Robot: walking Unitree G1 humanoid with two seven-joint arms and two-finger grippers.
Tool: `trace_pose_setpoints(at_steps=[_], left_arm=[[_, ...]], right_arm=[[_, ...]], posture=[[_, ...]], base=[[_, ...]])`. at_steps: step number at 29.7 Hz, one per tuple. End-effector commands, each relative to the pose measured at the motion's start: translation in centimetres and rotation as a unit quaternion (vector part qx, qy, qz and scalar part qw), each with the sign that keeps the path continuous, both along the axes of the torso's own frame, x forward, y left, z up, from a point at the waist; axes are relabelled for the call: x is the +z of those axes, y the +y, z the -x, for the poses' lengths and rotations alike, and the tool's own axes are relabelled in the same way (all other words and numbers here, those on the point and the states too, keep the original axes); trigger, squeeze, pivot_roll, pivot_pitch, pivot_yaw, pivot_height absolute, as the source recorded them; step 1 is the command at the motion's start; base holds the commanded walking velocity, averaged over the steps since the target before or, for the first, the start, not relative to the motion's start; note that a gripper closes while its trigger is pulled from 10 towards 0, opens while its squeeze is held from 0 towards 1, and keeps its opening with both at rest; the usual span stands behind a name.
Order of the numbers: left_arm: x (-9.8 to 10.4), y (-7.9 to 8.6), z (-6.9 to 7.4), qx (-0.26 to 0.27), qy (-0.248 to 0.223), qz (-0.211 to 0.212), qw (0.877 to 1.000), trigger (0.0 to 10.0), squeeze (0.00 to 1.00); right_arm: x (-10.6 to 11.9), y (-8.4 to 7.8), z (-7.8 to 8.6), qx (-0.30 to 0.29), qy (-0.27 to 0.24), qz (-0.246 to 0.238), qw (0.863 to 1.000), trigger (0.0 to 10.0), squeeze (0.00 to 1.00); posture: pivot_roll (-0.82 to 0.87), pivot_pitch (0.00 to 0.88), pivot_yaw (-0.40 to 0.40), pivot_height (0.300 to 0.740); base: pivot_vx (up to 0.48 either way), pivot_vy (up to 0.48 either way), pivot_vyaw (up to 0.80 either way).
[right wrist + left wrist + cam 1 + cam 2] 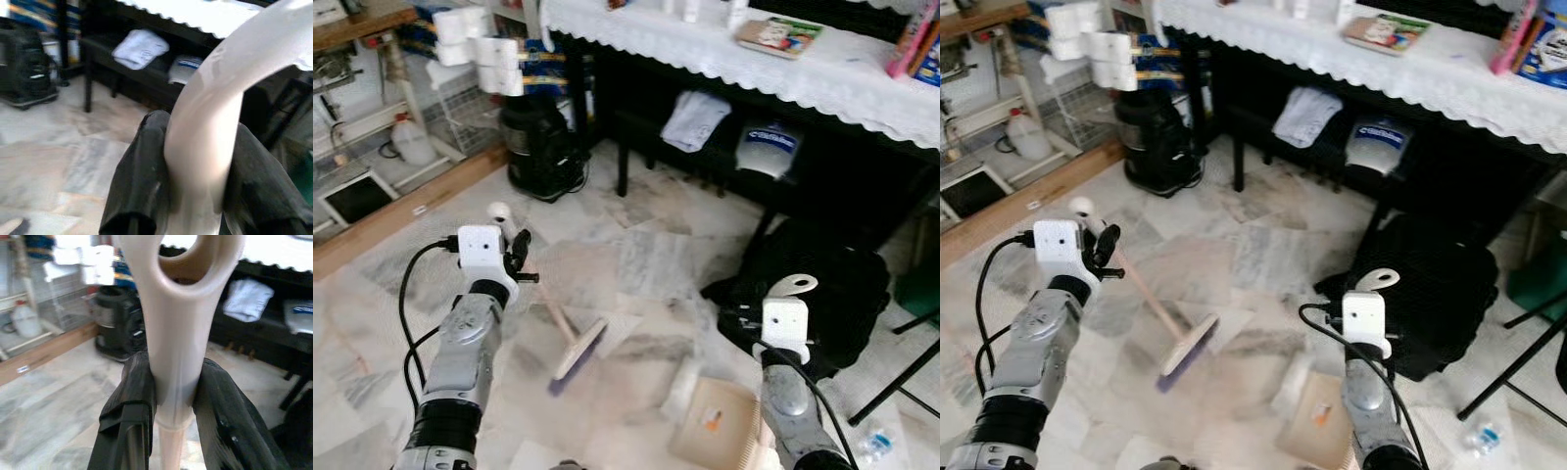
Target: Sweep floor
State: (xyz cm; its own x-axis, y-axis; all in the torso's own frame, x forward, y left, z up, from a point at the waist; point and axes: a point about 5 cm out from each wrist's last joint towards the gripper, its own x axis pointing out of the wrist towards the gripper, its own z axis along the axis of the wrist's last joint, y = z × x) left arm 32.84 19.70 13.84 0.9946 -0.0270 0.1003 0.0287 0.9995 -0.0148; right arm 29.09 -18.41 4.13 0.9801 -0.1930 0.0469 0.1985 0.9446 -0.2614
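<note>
My left gripper (pixel 516 257) is shut on the pale handle (pixel 177 333) of a small broom, its black fingers (pixel 128 404) pressed on both sides just under the hanging loop. The broom slants down to its brush head (pixel 579 351) with purple bristles, on the marble floor between my arms. My right gripper (pixel 195 169) is shut on the curved white handle (pixel 210 117) of a beige dustpan (pixel 713 423). The dustpan lies flat on the floor just right of the brush head. The handle's looped end (pixel 797 285) sticks up above my right wrist.
A black bag (pixel 827 284) slumps on the floor by my right arm. Behind it stands a dark table under a white lace cloth (pixel 754 54). A black appliance (pixel 540 147) sits at the back left, a chair leg (pixel 899 377) and a plastic bottle (pixel 873 446) at the right.
</note>
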Motion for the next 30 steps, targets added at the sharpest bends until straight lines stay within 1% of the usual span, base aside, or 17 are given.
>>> trace_pose_setpoints(at_steps=[1, 11, 23, 30], left_arm=[[0.79, 0.03, -0.11, 0.001, -0.020, -0.011, 1.000, 10.0, 0.00], [0.68, -0.27, -0.07, -0.007, -0.019, -0.015, 1.000, 10.0, 0.00], [0.61, -0.34, 0.07, -0.009, -0.019, -0.014, 1.000, 10.0, 0.00], [0.54, -0.28, 0.11, -0.005, -0.020, -0.016, 1.000, 10.0, 0.00]], right_arm=[[0.17, -0.19, -0.14, -0.004, -0.002, -0.003, 1.000, 10.0, 0.00], [0.02, -0.21, -0.14, -0.008, 0.004, -0.010, 1.000, 10.0, 0.00], [-0.13, -0.23, -0.13, -0.006, 0.010, -0.011, 1.000, 10.0, 0.00], [0.00, -0.10, -0.21, -0.002, 0.007, -0.008, 1.000, 10.0, 0.00]], posture=[[0.05, 0.110, 0.035, 0.740], [0.05, 0.112, 0.036, 0.740], [0.05, 0.114, 0.034, 0.740], [0.05, 0.109, 0.033, 0.740]], base=[[0.000, 0.296, 0.00], [0.000, 0.026, 0.00], [0.000, 0.000, -0.77], [0.000, 0.000, 0.00]])
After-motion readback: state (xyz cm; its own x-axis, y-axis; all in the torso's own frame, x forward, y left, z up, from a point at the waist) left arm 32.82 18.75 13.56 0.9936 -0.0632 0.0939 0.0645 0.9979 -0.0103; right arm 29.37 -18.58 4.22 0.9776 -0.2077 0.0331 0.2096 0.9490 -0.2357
